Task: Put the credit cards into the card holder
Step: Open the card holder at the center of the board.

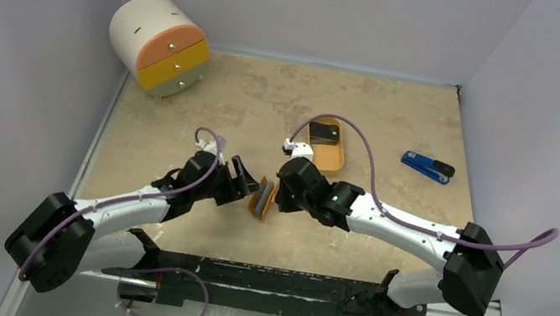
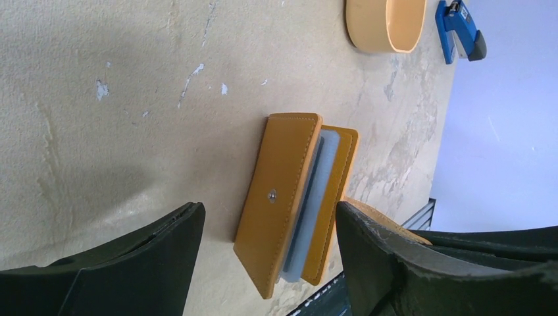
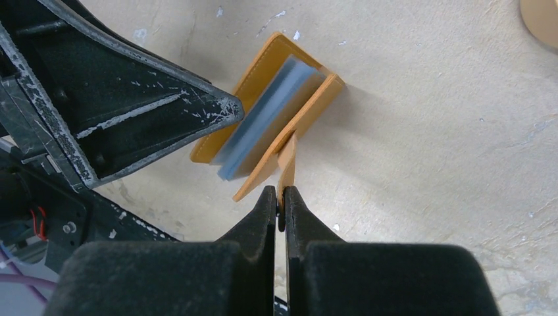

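Note:
The orange-tan card holder (image 1: 262,198) stands slightly ajar between the two grippers near the table's middle front, its pale blue-grey inside showing (image 3: 263,125). My right gripper (image 3: 279,194) is shut on its little snap tab (image 3: 287,161). My left gripper (image 2: 270,217) is open, both fingers just short of the card holder (image 2: 289,197), touching neither cover. A dark credit card (image 1: 323,134) lies in the orange oval tray (image 1: 333,163) behind the right gripper (image 1: 281,196).
A blue-and-black gadget (image 1: 428,166) lies at the right, past the tray (image 2: 388,26). A white round drawer unit (image 1: 158,45) with orange and yellow drawers stands at the back left. Grey walls close in the table on three sides.

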You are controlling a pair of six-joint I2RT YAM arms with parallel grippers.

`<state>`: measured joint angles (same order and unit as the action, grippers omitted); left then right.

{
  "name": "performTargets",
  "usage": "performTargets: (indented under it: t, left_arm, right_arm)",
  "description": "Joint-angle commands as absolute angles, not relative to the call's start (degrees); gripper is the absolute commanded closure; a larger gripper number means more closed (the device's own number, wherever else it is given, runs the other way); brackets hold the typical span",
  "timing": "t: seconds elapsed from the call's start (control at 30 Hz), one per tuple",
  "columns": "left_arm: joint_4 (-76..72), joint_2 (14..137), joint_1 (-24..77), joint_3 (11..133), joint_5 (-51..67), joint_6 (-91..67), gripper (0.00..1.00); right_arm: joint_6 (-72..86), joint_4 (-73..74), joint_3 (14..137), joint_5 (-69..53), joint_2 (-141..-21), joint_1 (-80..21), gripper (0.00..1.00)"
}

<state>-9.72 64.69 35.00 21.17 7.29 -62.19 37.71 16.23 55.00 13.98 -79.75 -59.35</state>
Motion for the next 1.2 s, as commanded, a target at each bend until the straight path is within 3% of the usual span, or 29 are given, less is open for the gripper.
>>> performTargets:
  t: [0.0, 0.13, 0.33, 0.6, 0.67, 0.93, 1.17]
  left_arm:
    - [-10.7, 64.8, 34.9, 21.5, 7.8, -61.9, 0.29]
    - [-10.7, 66.3, 35.0, 21.5, 7.6, -61.2, 0.38]
    - [-10.3, 69.1, 34.9, 22.9, 7.8, -59.4, 0.67]
    - [-12.5, 70.6, 34.9, 22.9, 8.8, -59.2, 0.75]
    - [-14.2, 71.2, 35.0, 23.0, 9.9, -59.6, 0.73]
    - [-7.1, 69.9, 35.0, 23.5, 3.8, -57.8, 0.43]
    - [-8.3, 66.9, 35.0, 22.6, 4.5, -57.7, 0.4]
  right_arm:
    - [39.5, 13.2, 53.8, 14.2, -77.8, -59.7, 1.0]
    - [40.2, 13.4, 53.1, 14.5, -77.5, -59.7, 1.0]
    - [40.9, 14.1, 52.1, 14.8, -76.6, -59.7, 1.0]
    - [42.4, 14.1, 48.6, 13.7, -75.0, -59.7, 1.0]
    - [42.7, 13.5, 47.6, 13.6, -74.5, -59.7, 1.0]
    - [43.4, 13.0, 46.0, 13.9, -73.0, -59.7, 1.0]
    - [48.5, 21.8, 44.6, 20.2, -73.7, -59.5, 1.0]
